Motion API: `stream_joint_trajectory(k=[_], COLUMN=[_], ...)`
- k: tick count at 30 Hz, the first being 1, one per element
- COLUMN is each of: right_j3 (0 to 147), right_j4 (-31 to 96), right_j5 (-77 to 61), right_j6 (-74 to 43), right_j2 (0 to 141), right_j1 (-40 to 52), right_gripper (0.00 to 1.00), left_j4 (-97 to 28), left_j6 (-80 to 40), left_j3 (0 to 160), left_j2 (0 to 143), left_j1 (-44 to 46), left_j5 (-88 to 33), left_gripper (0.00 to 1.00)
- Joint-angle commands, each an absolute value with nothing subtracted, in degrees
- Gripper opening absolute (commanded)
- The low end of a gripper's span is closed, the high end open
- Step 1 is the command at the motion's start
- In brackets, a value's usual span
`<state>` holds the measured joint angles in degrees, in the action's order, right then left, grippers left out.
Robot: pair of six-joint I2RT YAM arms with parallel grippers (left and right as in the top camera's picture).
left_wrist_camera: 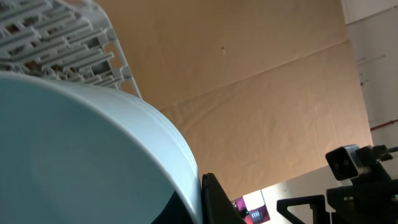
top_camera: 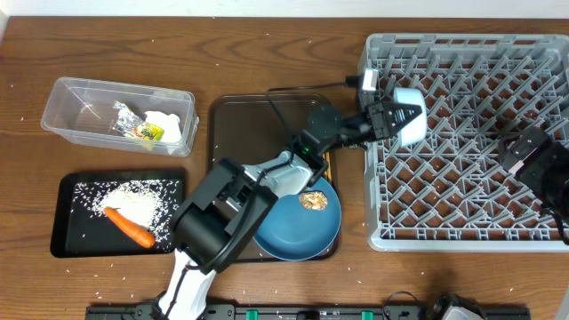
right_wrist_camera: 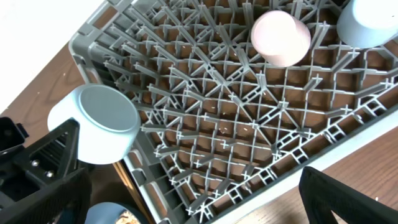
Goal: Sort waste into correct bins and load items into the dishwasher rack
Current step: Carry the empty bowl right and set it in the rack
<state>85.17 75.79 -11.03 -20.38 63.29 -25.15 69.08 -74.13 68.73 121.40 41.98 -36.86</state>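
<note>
A wooden table (top_camera: 267,53) of dark brown, streaked grain fills the overhead view, and the same wood shows at the lower right of the right wrist view (right_wrist_camera: 373,155). Near the table's middle lies a brown serving tray (top_camera: 240,124), rectangular with rounded corners and a raised rim, its far half bare. Beyond the table's far edge runs a pale strip (top_camera: 267,7). The left wrist view shows a tan board (left_wrist_camera: 261,93) with a faint crease across it, and a white wall (left_wrist_camera: 373,37) beside it.
</note>
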Motion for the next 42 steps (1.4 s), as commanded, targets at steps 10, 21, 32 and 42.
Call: stream_joint_trajectory(k=[10,21,32,42], right_j3=[85.43,85.43,85.43,85.43], right_j4=[77.38,78.28,78.5,78.46], right_j5=[-10.52,-10.52,-10.52,-10.5], right_j6=[-19.2,-18.13,-17.69,-17.5], right_j2=[63.37,63.37,63.37,63.37], right_j1=[-25.96,-25.96,-25.96,-25.96], right_gripper=[0.99,0.99,0.99,0.99], left_j4=[68.23,68.49,68.47,68.16], left_j6=[-73.76,-76.27,-76.58,-71.61], left_j3=[70.52,70.54,70.54,70.54], left_j2=[122.19,125.73,125.71,125.56], left_j1=[46.02,46.09,44.82,41.95], left_j5=[-33.76,-34.48,-36.49,-40.86], left_gripper=[0.06,0.08,0.99,0.98])
